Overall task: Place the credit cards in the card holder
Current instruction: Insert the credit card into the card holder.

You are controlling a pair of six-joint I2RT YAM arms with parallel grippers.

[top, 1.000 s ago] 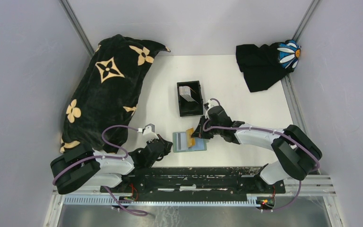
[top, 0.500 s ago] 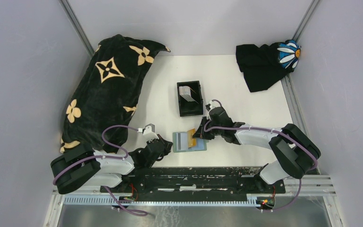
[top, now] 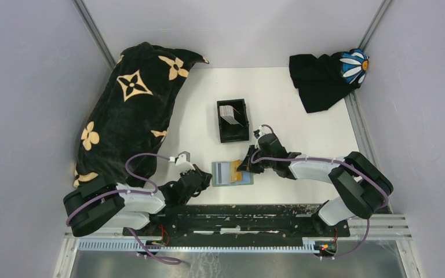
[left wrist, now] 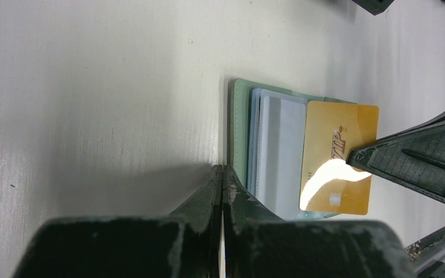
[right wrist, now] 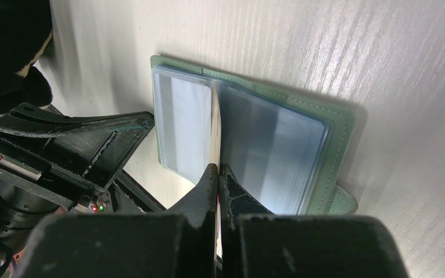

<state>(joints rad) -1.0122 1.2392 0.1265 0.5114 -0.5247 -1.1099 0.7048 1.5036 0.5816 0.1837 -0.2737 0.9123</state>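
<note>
So the green card holder [top: 222, 174] is lying open and flat close to the table's [top: 290, 110] near edge, between the two grippers, spread left-to-right. There's not much room on the near side. There's plenty of bare table on the far side up to the black box [top: 221, 123], which has more cards [top: 229, 113] leaning inside. The flowered blanket [top: 128, 110] crowds the left side, and the daisy cloth [top: 318, 78] sits way off in the far right corner.

The right gripper [top: 244, 167] is pinching the gold card [left wrist: 336, 156] by one edge. The card stands tilted on its edge over the clear sleeves, its long axis running along the holder's fold. The left gripper [left wrist: 222, 174] has its fingers pressed together with nothing visible between them, tips right at the holder's left edge.
</note>
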